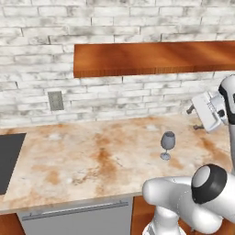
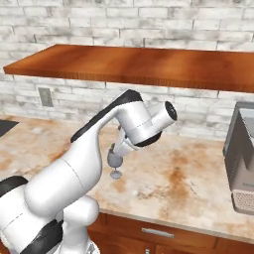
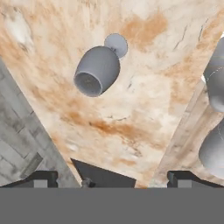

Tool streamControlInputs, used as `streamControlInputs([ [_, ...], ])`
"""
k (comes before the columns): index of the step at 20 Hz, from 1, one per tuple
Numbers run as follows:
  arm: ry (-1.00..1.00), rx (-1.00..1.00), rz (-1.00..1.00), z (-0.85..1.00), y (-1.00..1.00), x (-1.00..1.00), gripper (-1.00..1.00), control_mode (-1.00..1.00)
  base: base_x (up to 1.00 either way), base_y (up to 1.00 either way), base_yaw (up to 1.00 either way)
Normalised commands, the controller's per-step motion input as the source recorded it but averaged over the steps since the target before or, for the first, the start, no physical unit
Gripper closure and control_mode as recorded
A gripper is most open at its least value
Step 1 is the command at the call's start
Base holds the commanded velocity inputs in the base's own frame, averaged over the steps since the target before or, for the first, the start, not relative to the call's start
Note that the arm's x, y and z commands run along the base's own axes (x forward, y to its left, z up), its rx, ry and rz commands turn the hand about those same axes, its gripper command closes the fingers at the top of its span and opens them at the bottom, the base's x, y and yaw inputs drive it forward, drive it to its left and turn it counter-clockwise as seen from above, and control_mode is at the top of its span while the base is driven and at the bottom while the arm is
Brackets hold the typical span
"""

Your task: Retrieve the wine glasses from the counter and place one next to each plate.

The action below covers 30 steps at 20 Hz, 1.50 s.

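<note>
While the wine glass (image 3: 97, 70) stands upright on the counter (image 3: 144, 109) at eleven o'clock in the hand view, the gripper (image 3: 111, 179) hangs above, jaws spread wide, seemingly lining up a grasp.

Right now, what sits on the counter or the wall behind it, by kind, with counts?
Wine glass: 1
Wall outlet: 1
Wooden shelf: 1
Grey appliance: 1
Black cooktop: 1
Total: 5

A whitewashed brick wall (image 1: 114, 23) carries a reddish wooden shelf (image 1: 151, 57) and an outlet (image 1: 55, 100).
</note>
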Motion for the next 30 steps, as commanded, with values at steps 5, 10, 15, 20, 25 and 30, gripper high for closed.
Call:
streamControlInputs([
  [5, 0.08, 0.0, 0.0, -0.64, -0.38, 0.0, -1.0, -1.0, 0.0, 0.0, 0.0],
  [10, 0.09, 0.02, 0.0, -0.62, -0.23, 0.03, -1.0, -1.0, 0.0, 0.0, 0.0],
  [15, 0.01, 0.06, -0.02, -0.47, -0.13, 0.15, -1.0, -1.0, 0.0, 0.0, 0.0],
  [20, 0.01, 0.09, -0.01, -0.38, 0.0, 0.34, -1.0, -1.0, 0.0, 0.0, 0.0],
  [25, 0.12, 0.06, 0.0, -0.47, -0.02, 0.37, -1.0, -1.0, 0.0, 0.0, 0.0],
  [30, 0.21, 0.05, 0.0, -0.29, -0.01, 0.3, -1.0, -1.0, 0.0, 0.0, 0.0],
])
